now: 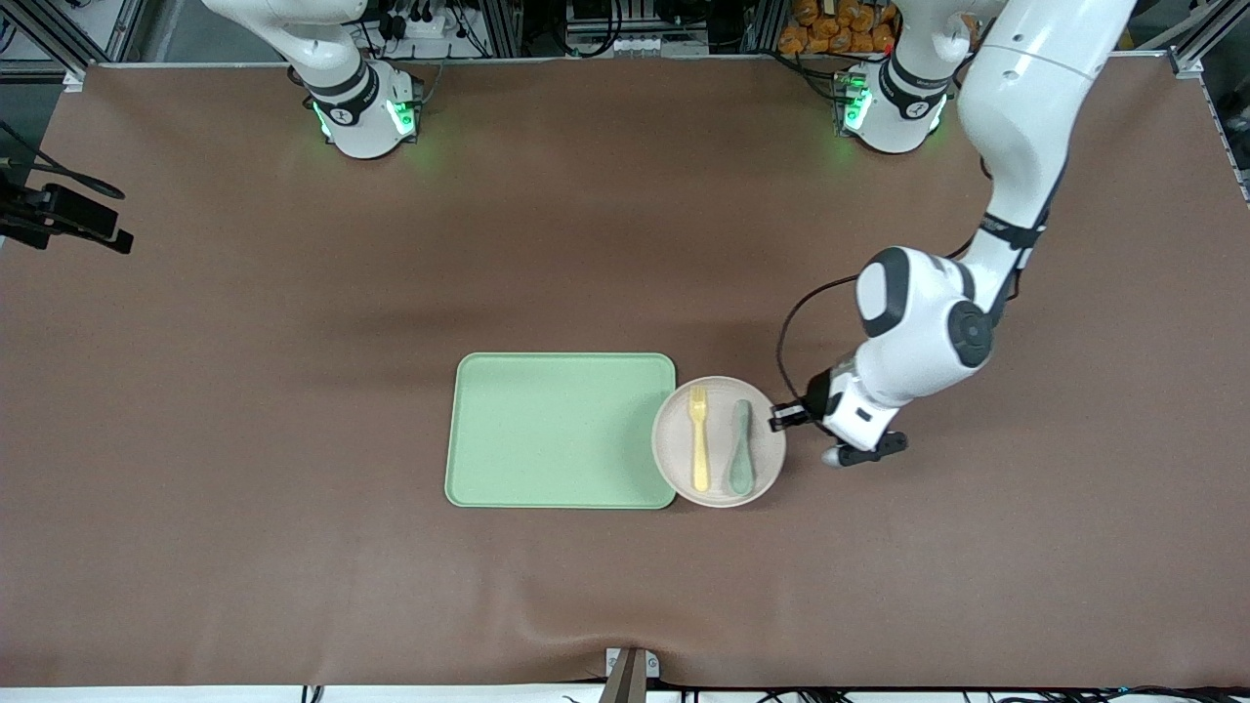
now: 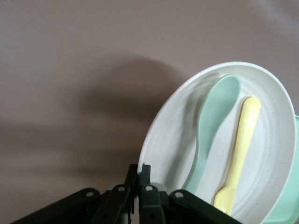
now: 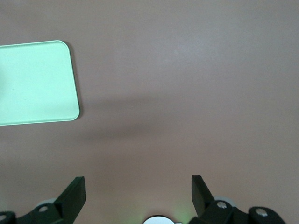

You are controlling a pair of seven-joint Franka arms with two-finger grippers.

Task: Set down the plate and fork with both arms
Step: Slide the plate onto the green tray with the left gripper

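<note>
The round pale plate [image 1: 720,488] lies beside the green tray [image 1: 557,430], toward the left arm's end, with its rim just over the tray's edge. On the plate lie the pale-yellow fork [image 1: 699,437] and a grey-green spoon [image 1: 741,447], side by side. My left gripper [image 1: 787,416] is shut on the plate's rim, at the side away from the tray. The left wrist view shows the fingers [image 2: 140,171] pinching the rim of the plate [image 2: 170,135], with the spoon [image 2: 212,121] and the fork [image 2: 240,149] in it. My right gripper [image 3: 138,196] is open and empty over bare table, and waits.
The tray's corner shows in the right wrist view [image 3: 32,84] and its edge in the left wrist view [image 2: 285,212]. My black right gripper hangs at the right arm's end of the table. The brown mat covers the whole table.
</note>
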